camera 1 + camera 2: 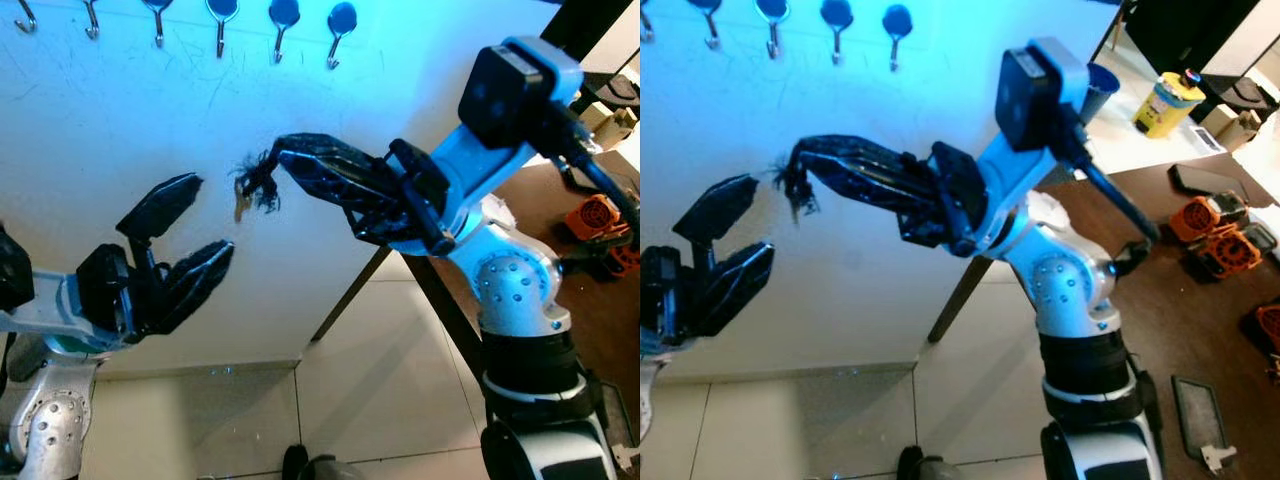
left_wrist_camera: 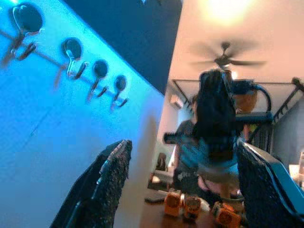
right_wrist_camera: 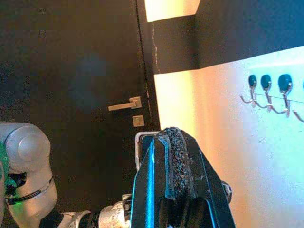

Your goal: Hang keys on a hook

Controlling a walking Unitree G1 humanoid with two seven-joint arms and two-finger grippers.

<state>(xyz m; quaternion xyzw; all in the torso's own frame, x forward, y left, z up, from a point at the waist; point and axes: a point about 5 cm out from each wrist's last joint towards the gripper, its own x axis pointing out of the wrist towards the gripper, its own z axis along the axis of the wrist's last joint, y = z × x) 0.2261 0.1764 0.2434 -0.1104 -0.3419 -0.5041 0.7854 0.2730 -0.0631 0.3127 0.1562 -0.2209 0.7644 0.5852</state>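
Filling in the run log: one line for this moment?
right hand: shut on keys, below hooks | left hand: open, empty | keys: not yet hung

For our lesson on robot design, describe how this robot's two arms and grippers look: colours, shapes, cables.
Both arms are silver metal with round jointed housings and black segments. The right arm carries a black box module and a dark cable. The left gripper and right gripper each have two long, textured black fingers.

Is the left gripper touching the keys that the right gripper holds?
Apart. In the left eye view, the open left gripper sits below and beside the keys, with bare wall between them; the right gripper alone pinches them.
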